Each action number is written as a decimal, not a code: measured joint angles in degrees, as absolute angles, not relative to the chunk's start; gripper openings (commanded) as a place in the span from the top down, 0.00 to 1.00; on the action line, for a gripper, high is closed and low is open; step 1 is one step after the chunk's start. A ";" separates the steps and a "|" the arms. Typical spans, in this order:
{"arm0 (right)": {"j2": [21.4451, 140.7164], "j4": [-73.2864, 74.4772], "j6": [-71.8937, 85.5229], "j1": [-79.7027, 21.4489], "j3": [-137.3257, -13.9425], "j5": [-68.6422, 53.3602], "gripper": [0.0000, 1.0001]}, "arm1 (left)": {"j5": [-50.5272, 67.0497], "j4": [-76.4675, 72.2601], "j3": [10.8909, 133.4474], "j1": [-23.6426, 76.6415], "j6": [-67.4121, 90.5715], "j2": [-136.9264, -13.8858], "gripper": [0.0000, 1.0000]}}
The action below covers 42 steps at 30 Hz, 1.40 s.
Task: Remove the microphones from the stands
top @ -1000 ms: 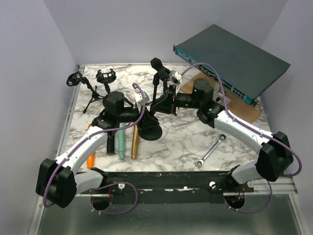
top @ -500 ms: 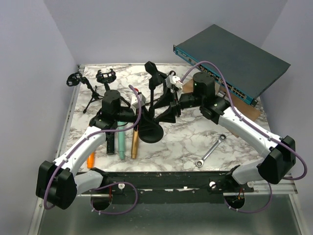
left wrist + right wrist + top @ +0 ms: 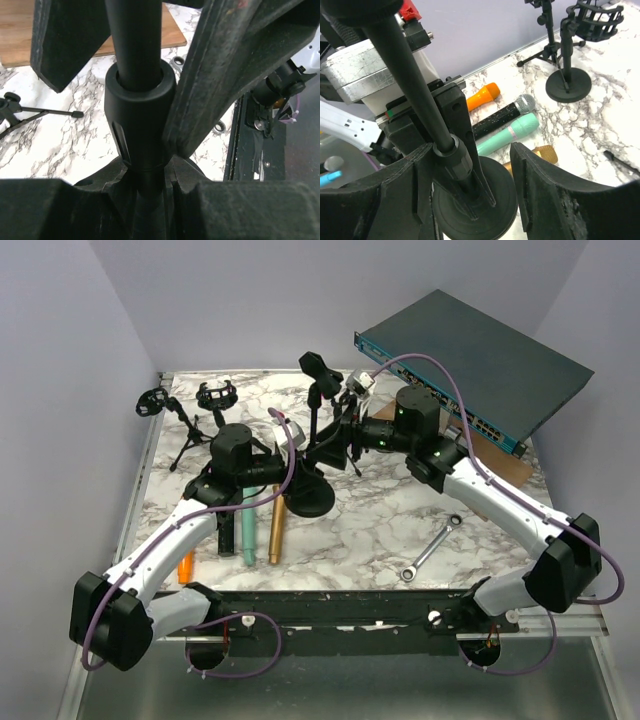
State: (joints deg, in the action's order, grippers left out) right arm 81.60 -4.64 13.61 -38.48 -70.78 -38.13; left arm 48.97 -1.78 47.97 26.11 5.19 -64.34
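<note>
Grips the stand (image 3: 305, 495) low on its pole with the left claw (image 3: 145, 180), clamped around the collar just above the round base held above the bench (image 3: 380, 530). Straddles the same pole a little higher with the right claw (image 3: 470, 150), fingers apart on either side and seemingly touching nothing. Leaves the microphone (image 3: 318, 368) seated at the pole's top, at about 12 o'clock from the right claw in the top view and apart from both claws. Shows its long axis tilted, head toward 10 o'clock. Puts the right claw nearer and free. Already has the right claw closing around the pole.
</note>
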 measured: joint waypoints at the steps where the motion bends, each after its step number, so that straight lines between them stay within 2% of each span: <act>1: 81.93 -4.99 14.31 -38.46 -70.78 -37.74 0.37 | 47.90 -1.41 47.99 26.52 5.17 -64.16 1.00; 3: 82.54 -5.50 15.64 -38.46 -70.78 -37.47 0.43 | 46.46 -0.69 48.10 26.89 5.17 -64.10 1.00; 5: 83.05 -6.22 16.58 -38.46 -70.76 -37.28 0.54 | 44.82 -0.12 48.21 27.14 5.08 -64.10 1.00; 8: 83.66 -7.84 18.09 -38.61 -70.54 -38.11 0.83 | 42.72 0.49 48.34 27.24 4.93 -64.16 1.00; 10: 83.74 -9.26 18.20 -38.76 -69.84 -38.33 0.97 | 42.09 0.93 48.34 27.24 4.93 -64.29 1.00; 17: 82.35 -12.58 11.70 -38.50 -66.54 -43.64 0.99 | 46.76 2.07 47.92 26.46 4.64 -64.29 1.00; 19: 81.01 -10.72 6.68 -38.50 -66.59 -47.18 0.95 | 53.80 2.35 47.88 25.93 1.63 -64.29 1.00; 20: 80.23 -9.02 3.60 -38.68 -66.78 -49.12 0.89 | 56.45 2.63 47.90 25.91 0.25 -64.27 1.00; 23: 79.05 -1.72 -5.28 -39.31 -69.34 -54.43 0.54 | 62.85 3.79 48.38 26.30 -3.42 -64.29 1.00; 25: 79.05 2.98 -10.81 -39.79 -71.50 -57.19 0.35 | 66.06 4.14 48.75 26.35 -4.84 -64.29 1.00; 27: 78.65 6.28 -12.71 -39.03 -71.75 -58.39 0.28 | 68.29 5.45 48.86 25.52 -4.32 -63.77 1.00; 30: 78.56 5.32 -10.22 -38.20 -70.94 -58.04 0.23 | 67.61 5.52 48.86 24.84 -3.05 -63.20 1.00; 37: 78.91 -1.85 2.83 -38.04 -69.10 -51.05 0.23 | 58.15 6.07 50.15 25.28 0.60 -62.85 1.00; 42: 81.06 -5.04 9.58 -38.04 -69.45 -45.28 0.34 | 49.91 6.20 51.16 26.96 1.67 -63.07 1.00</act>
